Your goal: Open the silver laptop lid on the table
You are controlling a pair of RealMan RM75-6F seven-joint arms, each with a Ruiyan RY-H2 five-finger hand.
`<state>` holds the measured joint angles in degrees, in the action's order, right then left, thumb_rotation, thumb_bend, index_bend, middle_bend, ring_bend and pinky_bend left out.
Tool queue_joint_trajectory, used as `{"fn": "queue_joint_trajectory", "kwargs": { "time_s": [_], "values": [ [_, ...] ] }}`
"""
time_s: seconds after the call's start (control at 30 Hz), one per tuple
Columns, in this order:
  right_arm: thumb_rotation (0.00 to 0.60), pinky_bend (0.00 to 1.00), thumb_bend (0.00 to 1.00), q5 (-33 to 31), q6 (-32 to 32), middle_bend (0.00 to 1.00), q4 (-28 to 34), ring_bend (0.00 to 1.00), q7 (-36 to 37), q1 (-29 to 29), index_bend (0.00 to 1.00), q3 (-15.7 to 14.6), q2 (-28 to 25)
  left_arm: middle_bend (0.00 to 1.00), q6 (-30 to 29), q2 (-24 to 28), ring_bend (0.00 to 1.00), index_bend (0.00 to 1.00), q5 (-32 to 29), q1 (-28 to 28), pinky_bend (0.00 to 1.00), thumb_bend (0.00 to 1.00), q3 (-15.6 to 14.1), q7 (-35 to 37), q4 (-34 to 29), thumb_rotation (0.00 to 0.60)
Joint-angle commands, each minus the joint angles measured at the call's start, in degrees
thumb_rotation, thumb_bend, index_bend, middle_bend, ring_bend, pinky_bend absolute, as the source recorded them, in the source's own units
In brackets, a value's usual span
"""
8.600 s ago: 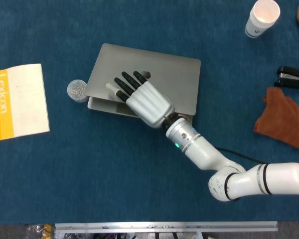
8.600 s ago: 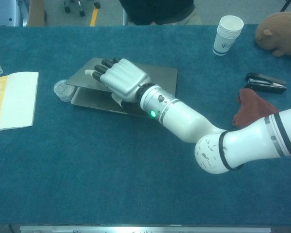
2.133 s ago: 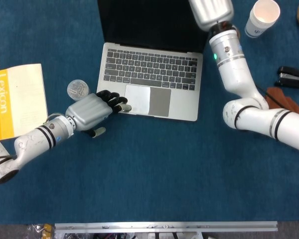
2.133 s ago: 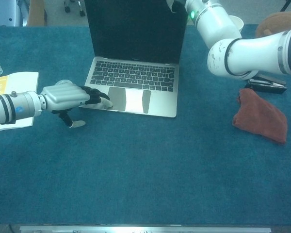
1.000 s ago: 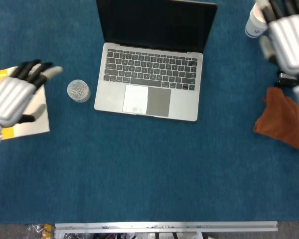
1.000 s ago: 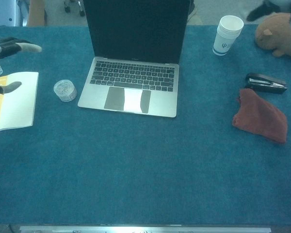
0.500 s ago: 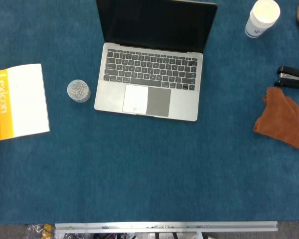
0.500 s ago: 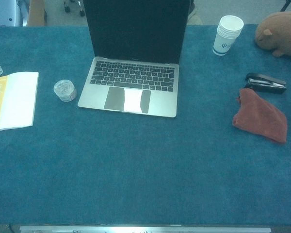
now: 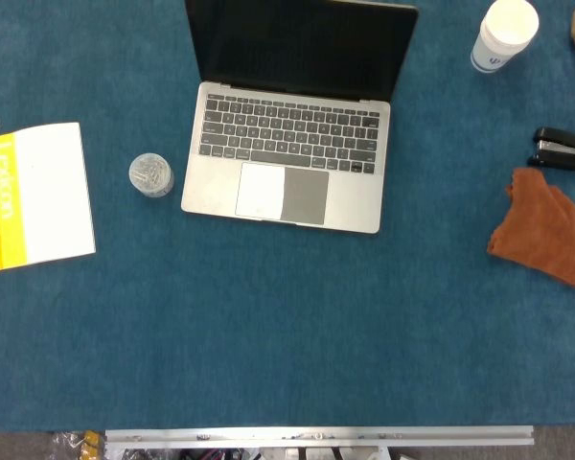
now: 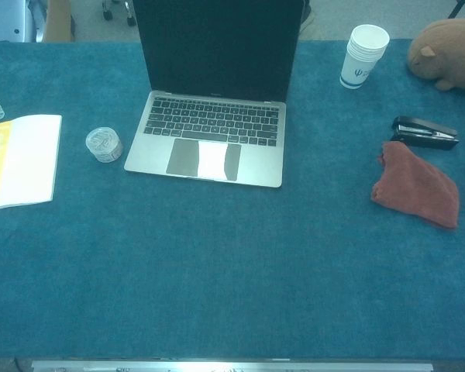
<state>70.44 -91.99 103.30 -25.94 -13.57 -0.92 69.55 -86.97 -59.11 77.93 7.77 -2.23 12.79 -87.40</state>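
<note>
The silver laptop [image 9: 287, 153] [image 10: 209, 139] stands on the blue table cloth with its lid raised upright. Its dark screen [image 9: 302, 48] [image 10: 217, 46] faces me, and the keyboard [image 9: 287, 137] and trackpad [image 9: 282, 193] lie uncovered. Neither of my hands nor any part of my arms shows in the head view or the chest view.
A small clear round container [image 9: 150, 174] [image 10: 103, 144] sits just left of the laptop. A white and orange booklet [image 9: 38, 194] lies at far left. At right are a paper cup [image 9: 505, 34], a black stapler [image 9: 562, 149], a rust cloth [image 9: 546, 227] and a brown plush toy [image 10: 448, 54].
Earlier both hands hung at the frame edges, left over the booklet, right near the cup. They have since left both views. The laptop has stayed open and still.
</note>
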Motion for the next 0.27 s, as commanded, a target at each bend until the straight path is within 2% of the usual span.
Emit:
{"fn": "queue_joint_trajectory", "kwargs": {
  "time_s": [0.03, 0.27],
  "values": [
    [0.600, 0.15, 0.41, 0.3, 0.3, 0.10, 0.1, 0.06, -0.2, 0.4, 0.00, 0.4, 0.1, 0.08, 0.0, -0.1, 0.01, 0.10, 0.4, -0.4, 0.07, 0.38, 0.5, 0.5, 0.3, 0.600],
    [0.600, 0.15, 0.41, 0.5, 1.2, 0.10, 0.6, 0.06, 0.3, 1.7, 0.00, 1.4, -0.4, 0.08, 0.4, 0.1, 0.01, 0.10, 0.2, -1.4, 0.07, 0.38, 1.9, 1.4, 0.7, 0.600]
  ]
}}
